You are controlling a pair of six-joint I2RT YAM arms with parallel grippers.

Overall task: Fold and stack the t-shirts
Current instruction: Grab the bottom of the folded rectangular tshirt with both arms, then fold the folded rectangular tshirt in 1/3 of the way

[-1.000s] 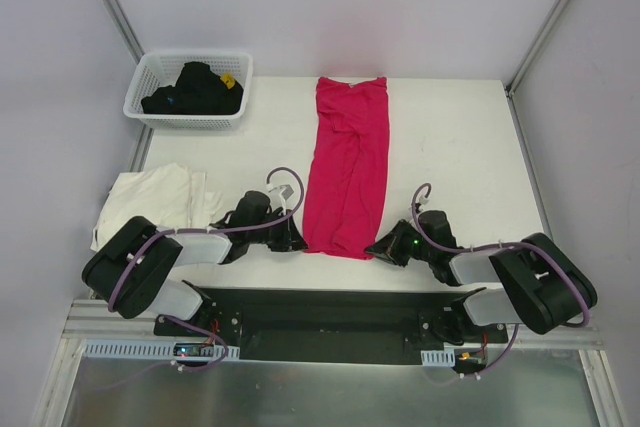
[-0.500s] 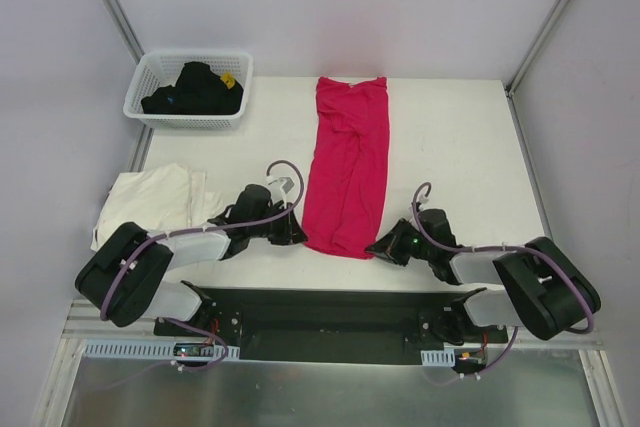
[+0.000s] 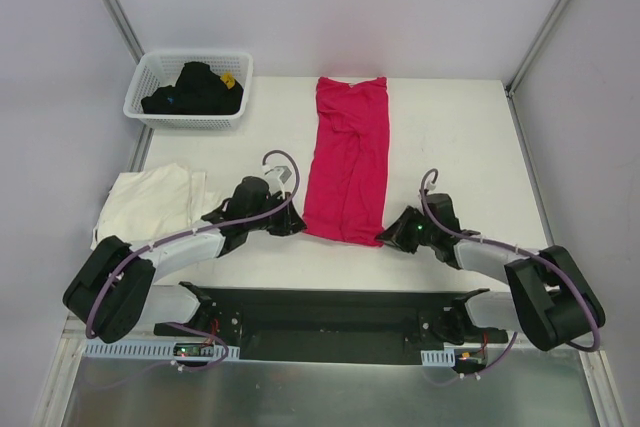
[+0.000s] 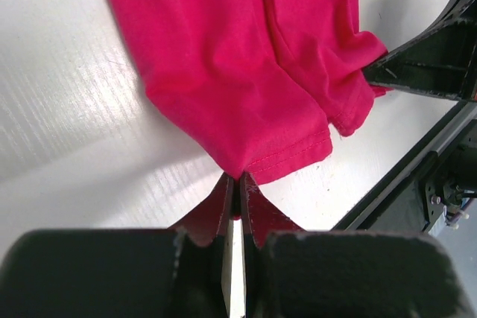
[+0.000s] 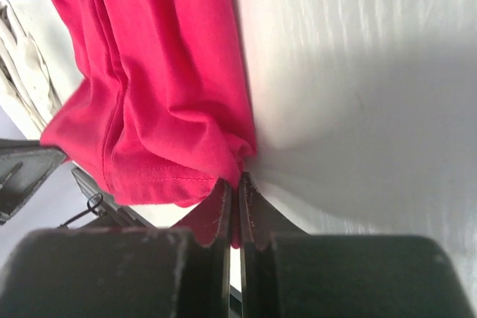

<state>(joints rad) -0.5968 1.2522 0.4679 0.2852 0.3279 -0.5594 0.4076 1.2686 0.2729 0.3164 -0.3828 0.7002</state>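
The magenta-red t-shirt (image 3: 348,167) lies folded into a long strip down the middle of the table. My left gripper (image 3: 298,228) is shut on its near left corner (image 4: 240,171). My right gripper (image 3: 385,237) is shut on its near right corner (image 5: 240,167). Both corners are lifted slightly off the table at the near hem. The cream-white t-shirt (image 3: 150,202) lies folded at the table's left edge, beside my left arm.
A white lattice basket (image 3: 150,112) with dark clothes stands at the far left corner. The black base rail (image 3: 320,307) runs along the near edge. The table (image 3: 460,147) is white, with wall posts at both back corners.
Both grippers have moved away from the near edge, carrying the shirt's near hem with them. The hem now sits farther up the table and the strip looks shorter.
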